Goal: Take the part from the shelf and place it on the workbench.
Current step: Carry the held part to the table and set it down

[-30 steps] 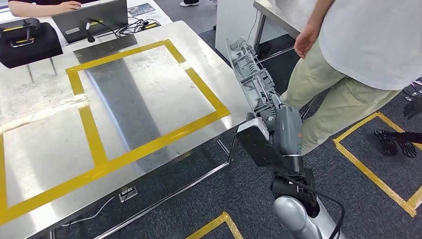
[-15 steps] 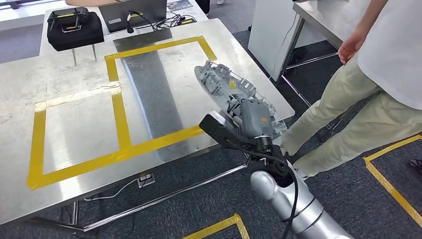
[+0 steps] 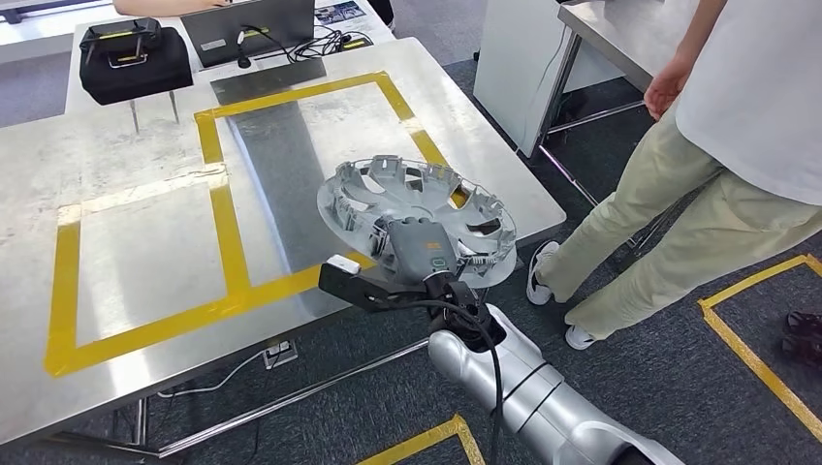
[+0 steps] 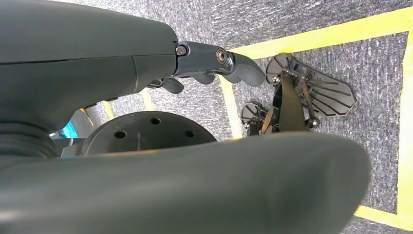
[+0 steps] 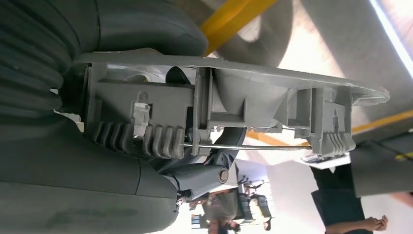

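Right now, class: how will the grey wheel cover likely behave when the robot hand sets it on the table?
The wheel cover looks like thin, open-spoked plastic, so probably light and a little flexible. The right robot hand grips only its rim, so it may sag or twist. Round and shallow, it should settle flat on the table.

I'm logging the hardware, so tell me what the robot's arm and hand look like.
The right arm is a glossy silver tube in rounded segments with a black cable along it. The right hand has a matte grey cover, a small orange mark and a black wrist block. The left hand is dark grey with screwed fingers.
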### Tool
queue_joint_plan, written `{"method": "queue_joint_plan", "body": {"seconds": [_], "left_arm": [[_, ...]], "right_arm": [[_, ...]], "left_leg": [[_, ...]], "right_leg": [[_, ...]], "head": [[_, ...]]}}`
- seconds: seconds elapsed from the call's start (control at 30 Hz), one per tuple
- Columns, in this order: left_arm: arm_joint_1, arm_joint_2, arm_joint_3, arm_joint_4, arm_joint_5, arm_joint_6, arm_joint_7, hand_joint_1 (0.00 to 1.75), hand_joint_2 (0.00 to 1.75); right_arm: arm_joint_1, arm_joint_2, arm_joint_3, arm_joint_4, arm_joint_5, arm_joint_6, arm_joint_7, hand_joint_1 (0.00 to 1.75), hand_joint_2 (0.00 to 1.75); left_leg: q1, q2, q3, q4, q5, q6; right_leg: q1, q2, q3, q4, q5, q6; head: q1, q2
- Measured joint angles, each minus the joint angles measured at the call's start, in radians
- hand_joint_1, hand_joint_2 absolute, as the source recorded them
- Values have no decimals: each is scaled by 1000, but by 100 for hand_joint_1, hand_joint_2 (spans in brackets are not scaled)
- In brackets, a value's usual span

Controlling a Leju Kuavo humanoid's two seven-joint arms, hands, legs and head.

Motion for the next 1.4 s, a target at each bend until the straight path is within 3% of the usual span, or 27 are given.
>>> {"method": "queue_joint_plan", "body": {"seconds": [0.27,0.47,0.53,0.6,0.63,0.67,0.7,0.8,0.87,0.93,1.0,1.1,1.17,1.2,1.23,1.3,1.37,1.4], "left_arm": [[0,6,-1,0,16,-18,-35,0,0],[0,9,-1,0,26,12,-47,0,0],[0,9,0,0,29,23,-47,0,0],[1,10,0,0,32,30,-46,0,0],[1,11,0,0,34,33,-44,0,0],[2,11,0,1,35,34,-43,0,0],[3,12,0,1,36,35,-42,0,0],[5,10,0,0,39,35,-42,0,0],[5,8,0,0,40,34,-46,0,0],[5,9,0,0,42,32,-52,0,0],[6,9,0,0,44,30,-55,0,0],[6,9,0,0,48,27,-55,0,0],[8,10,0,0,53,30,-53,0,0],[10,10,0,0,56,32,-51,0,0],[11,10,0,1,59,33,-49,0,0],[11,7,1,0,64,35,-43,0,0],[8,3,2,0,67,37,-37,0,0],[6,3,2,0,68,38,-35,0,0]], "right_arm": [[-5,59,45,89,11,-67,-84,175,175],[-1,109,63,132,39,-137,-118,175,175],[-1,124,68,142,51,-145,-121,175,175],[2,135,75,154,61,-147,-122,175,175],[5,139,79,161,64,-147,-122,175,175],[7,143,84,169,67,-147,-122,175,175],[9,147,88,176,69,-144,-122,175,175],[7,160,96,186,70,-132,-122,175,175],[5,169,99,189,70,-120,-122,175,175],[6,178,102,192,71,-106,-120,175,175],[7,184,105,193,72,-93,-117,175,175],[7,187,110,194,72,-75,-115,175,175],[11,187,114,195,71,-64,-112,175,175],[12,187,115,195,70,-59,-110,175,175],[12,187,116,195,69,-56,-108,175,175],[9,188,118,193,66,-50,-107,175,175],[6,189,119,187,64,-41,-104,175,175],[4,189,120,185,64,-37,-102,175,175]], "left_leg": [[-8,5,-1,5,-5,8],[-6,9,7,1,-10,26],[-2,14,15,-4,-11,32],[-5,17,17,-4,-14,35],[-6,18,18,-3,-15,35],[-9,18,19,-3,-16,35],[-12,18,20,-3,-17,35],[-19,18,23,-2,-20,32],[-17,20,22,-3,-21,24],[-17,23,23,-5,-21,14],[-19,42,13,18,-36,4],[-6,77,-64,176,-108,-16],[8,85,-105,247,-121,-32],[15,88,-97,229,-102,-41],[23,93,-71,176,-70,-50],[29,100,-10,62,-35,-66],[28,98,13,30,-43,-54],[28,93,13,34,-44,-40]], "right_leg": [[-9,4,2,-4,1,8],[-12,5,-4,5,-13,26],[-11,-4,-42,80,-54,29],[-11,-10,-110,213,-109,28],[-10,-11,-137,262,-121,25],[-8,-12,-146,274,-113,21],[-5,-11,-135,246,-88,13],[11,-12,-44,53,-2,-27],[21,-16,-14,2,7,-43],[22,-19,-4,-11,15,-47],[13,-25,15,-37,25,-47],[6,-35,31,-53,27,-47],[0,-40,31,-48,21,-40],[-5,-41,31,-42,16,-34],[-13,-41,31,-32,9,-25],[-21,-43,28,-6,-11,-2],[-18,-48,24,12,-26,13],[-15,-51,25,15,-29,17]], "head": [[-4,0],[-6,0],[1,0],[8,0],[9,0],[11,0],[13,0],[16,0],[13,0],[13,0],[8,0],[-11,0],[-15,0],[-17,0],[-18,0],[-29,0],[-40,0],[-39,0]]}}
